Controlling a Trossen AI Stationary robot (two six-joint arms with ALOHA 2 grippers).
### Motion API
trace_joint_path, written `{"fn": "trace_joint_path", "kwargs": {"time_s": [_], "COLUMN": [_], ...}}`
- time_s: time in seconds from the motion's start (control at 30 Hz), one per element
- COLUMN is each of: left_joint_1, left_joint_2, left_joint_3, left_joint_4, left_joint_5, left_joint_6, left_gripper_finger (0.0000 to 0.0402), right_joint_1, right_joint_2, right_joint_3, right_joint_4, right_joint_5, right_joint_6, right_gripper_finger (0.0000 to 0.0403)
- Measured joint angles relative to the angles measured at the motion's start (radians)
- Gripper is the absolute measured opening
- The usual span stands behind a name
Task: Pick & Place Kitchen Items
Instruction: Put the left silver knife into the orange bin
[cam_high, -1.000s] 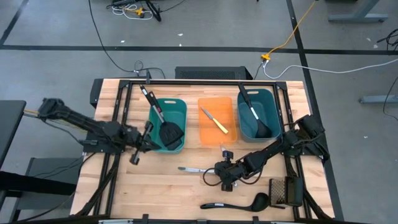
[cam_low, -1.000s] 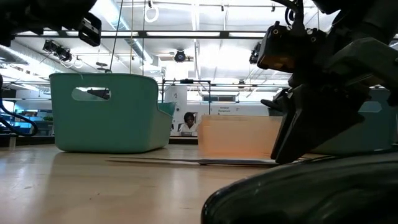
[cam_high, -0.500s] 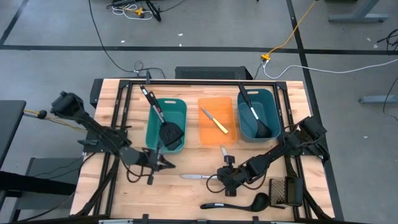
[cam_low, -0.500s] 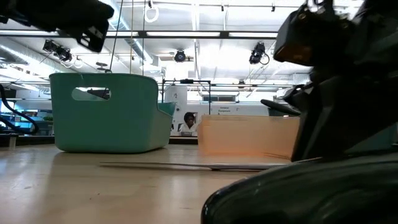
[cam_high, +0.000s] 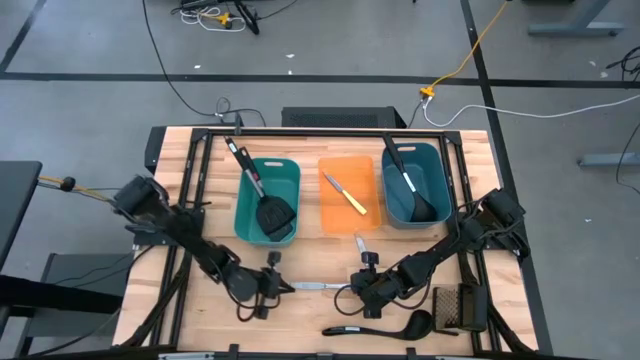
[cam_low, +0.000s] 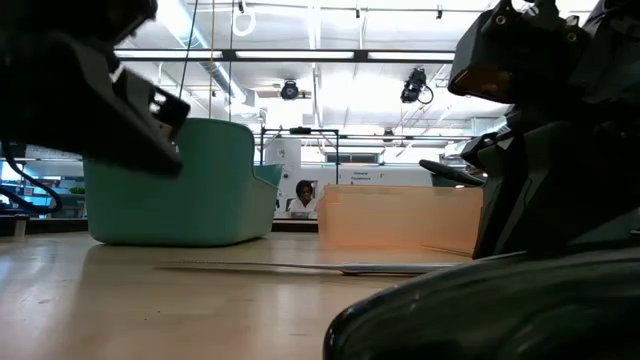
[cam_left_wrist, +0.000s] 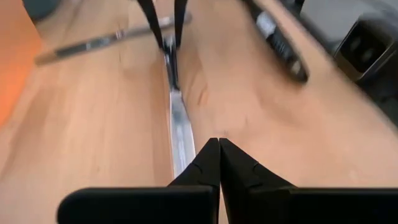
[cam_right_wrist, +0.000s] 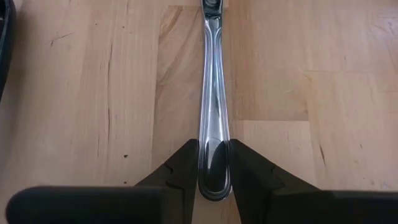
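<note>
Working low on the worktop (cam_high: 200, 320) front: right gripper (cam_right_wrist: 214, 165) jaws part open at the silver knife (cam_high: 318, 286) handle, left gripper (cam_left_wrist: 218, 144) jaws pressed together at its blade, probably mid-handover, calling next for lifting toward a bin.

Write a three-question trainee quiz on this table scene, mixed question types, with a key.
1. True or false: the right gripper is shut on the handle of the silver knife.
2. Multiple choice: the yellow-handled knife lies in (A) the left teal bin, (B) the orange bin, (C) the right teal bin.
3. Fill in: the left gripper has its fingers ____ beside the knife's blade.

Key: 1 false; 2 B; 3 shut.
</note>
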Motion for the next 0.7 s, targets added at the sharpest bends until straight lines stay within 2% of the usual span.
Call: {"fn": "trace_joint_path", "kwargs": {"time_s": [0.2,0.37,0.7], "left_joint_1": [0.001,0.010,0.010], "left_joint_2": [0.050,0.050,0.050], "left_joint_3": [0.036,0.036,0.035], "left_joint_4": [-0.057,-0.122,-0.144], "left_joint_5": [-0.008,-0.066,-0.054], "left_joint_6": [-0.008,-0.058,-0.068], "left_gripper_finger": [0.0003,0.0004,0.0003], "right_joint_1": [0.000,0.000,0.000], "right_joint_2": [0.000,0.000,0.000], "right_joint_3": [0.000,0.000,0.000], "right_joint_4": [0.000,0.001,0.001], "right_joint_5": [0.003,0.003,0.004], "right_joint_6": [0.000,0.000,0.000], "right_gripper_finger": [0.0089,0.0089,0.0089]}}
